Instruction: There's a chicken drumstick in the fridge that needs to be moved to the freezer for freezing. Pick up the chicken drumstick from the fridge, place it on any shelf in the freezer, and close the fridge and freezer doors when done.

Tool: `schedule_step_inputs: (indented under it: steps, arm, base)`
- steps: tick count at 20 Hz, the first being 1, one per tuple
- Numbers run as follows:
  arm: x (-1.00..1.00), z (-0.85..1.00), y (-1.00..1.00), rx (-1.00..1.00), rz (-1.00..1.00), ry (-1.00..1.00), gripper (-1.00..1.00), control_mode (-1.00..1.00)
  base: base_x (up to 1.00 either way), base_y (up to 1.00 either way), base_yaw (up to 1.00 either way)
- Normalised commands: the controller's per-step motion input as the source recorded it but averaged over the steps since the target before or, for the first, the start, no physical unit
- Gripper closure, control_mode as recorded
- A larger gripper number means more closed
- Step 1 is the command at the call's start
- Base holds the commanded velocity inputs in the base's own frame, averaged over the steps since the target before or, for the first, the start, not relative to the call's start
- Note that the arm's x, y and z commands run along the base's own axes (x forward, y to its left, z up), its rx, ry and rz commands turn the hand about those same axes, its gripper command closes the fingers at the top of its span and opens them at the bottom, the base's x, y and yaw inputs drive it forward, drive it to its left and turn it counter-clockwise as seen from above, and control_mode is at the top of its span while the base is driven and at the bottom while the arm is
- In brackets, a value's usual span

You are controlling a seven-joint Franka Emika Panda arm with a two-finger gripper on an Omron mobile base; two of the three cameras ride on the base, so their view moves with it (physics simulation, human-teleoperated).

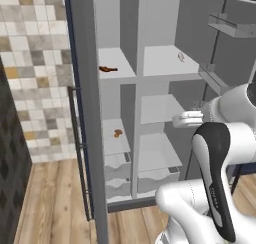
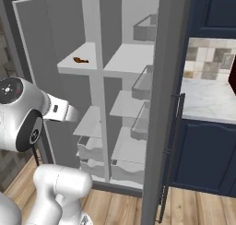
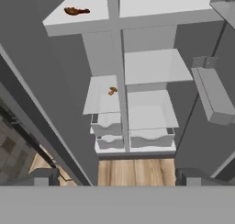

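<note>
The tall grey side-by-side unit stands open, both of its doors swung outward. The freezer door (image 1: pixel 87 113) shows edge-on in the left base view, with its slim dark bar handle (image 1: pixel 76 148) facing the tiled wall (image 1: pixel 35 63). The fridge door (image 2: pixel 159 104) shows edge-on in the right base view, its clear inner bins (image 2: pixel 143 83) facing the compartment.

The fridge (image 1: pixel 165 113) is the wider compartment, with broad white shelves and drawers (image 3: pixel 151 137) at the bottom. The freezer (image 1: pixel 116 113) is the narrower compartment beside it, parted from it by a vertical white divider (image 3: pixel 117 71).

The robot arm (image 1: pixel 215 178) rises in front of the unit, its wrist at about the height of the middle fridge shelf. The gripper (image 3: pixel 117 177) is outside the unit, facing the compartments, above the wooden floor (image 3: pixel 133 171). Its two dark fingertips (image 3: pixel 43 177) stand wide apart and nothing is between them.

The top freezer shelf (image 1: pixel 116 63) carries the chicken drumstick (image 1: pixel 108 69), a slim dark reddish-brown piece lying flat near the shelf's front left part, well apart from the gripper. A smaller orange-tan lump (image 1: pixel 117 133) lies on a lower freezer shelf. A small pale object (image 1: pixel 181 57) rests on the top fridge shelf; what it is cannot be told.
</note>
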Motion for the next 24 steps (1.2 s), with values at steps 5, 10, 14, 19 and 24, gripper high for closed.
schedule_step_inputs:
  steps: [5,10,14,19,24]
  arm:
    - [0.00,0.00,0.00,0.00,0.00,0.00,-1.00,1.00]
    - [0.00,0.00,0.00,0.00,0.00,0.00,-1.00,1.00]
    - [0.00,0.00,0.00,0.00,0.00,0.00,-1.00,1.00]
    - [0.00,0.00,0.00,0.00,0.00,0.00,-1.00,1.00]
    - [-0.09,-0.01,-0.25,0.00,-0.07,0.01,-1.00,-1.00]
  base:
    - [0.02,-0.06,0.05]
    - [-0.06,-0.15,0.00]
    - [-0.04,-0.11,-0.02]
    - [-0.02,-0.13,-0.05]
    - [0.00,-0.06,-0.02]
